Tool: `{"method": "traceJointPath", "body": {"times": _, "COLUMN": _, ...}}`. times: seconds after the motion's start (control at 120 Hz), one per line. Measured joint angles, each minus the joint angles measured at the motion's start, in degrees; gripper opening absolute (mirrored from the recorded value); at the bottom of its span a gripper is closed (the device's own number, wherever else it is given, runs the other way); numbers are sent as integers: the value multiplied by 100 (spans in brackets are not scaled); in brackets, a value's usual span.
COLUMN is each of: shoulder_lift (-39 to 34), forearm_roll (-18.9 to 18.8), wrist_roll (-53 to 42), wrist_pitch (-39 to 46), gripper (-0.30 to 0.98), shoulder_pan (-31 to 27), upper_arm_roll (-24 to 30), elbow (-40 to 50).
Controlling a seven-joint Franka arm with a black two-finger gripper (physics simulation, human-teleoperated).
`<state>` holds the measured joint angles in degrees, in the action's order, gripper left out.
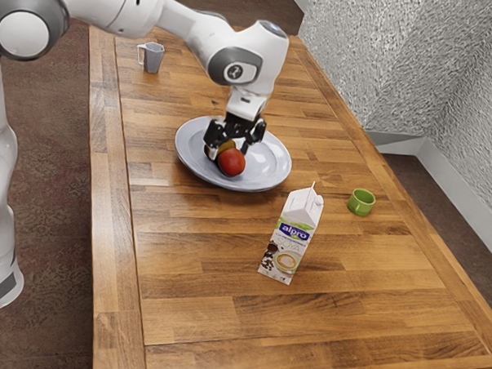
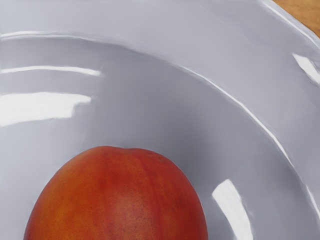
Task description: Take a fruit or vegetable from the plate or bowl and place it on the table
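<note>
Rough, pale grey walls (image 1: 390,60) are rising beyond the wooden counter (image 1: 207,322), and a whitish baseboard (image 1: 466,196) is edging their foot. Brownish floor (image 1: 48,143) is stretching along both sides, while light is glinting softly off the wood.

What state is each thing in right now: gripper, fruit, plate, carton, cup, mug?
Gripper: low over the plate, jaws apart.
Red fruit: on the plate.
Darker yellowish fruit: partly hidden behind the red one.
Plate: flat on the table, bearing fruit.
Carton: standing upright.
Green cup: upright.
Grey mug: upright.
</note>
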<state>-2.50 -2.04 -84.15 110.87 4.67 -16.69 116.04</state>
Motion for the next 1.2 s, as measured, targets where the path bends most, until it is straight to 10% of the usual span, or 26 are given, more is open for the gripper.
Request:
{"method": "traceJointPath", "body": {"times": 0.325, "shoulder_lift": 59, "forearm_roll": 62, "wrist_roll": -28, "wrist_pitch": 108, "gripper": 68, "shoulder_pan": -1, "upper_arm_roll": -1, "elbow": 44}}
{"method": "traceJointPath", "body": {"times": 0.8, "shoulder_lift": -148, "forearm_roll": 119, "wrist_roll": 34, "wrist_pitch": 280, "gripper": 31, "shoulder_pan": -12, "upper_arm_roll": 21, "elbow": -311}}
{"method": "traceJointPath", "body": {"times": 1.2, "shoulder_lift": -1029, "forearm_roll": -52, "wrist_roll": 587, "wrist_pitch": -310, "gripper": 32, "shoulder_pan": 1696, "upper_arm_roll": -93, "elbow": 392}}
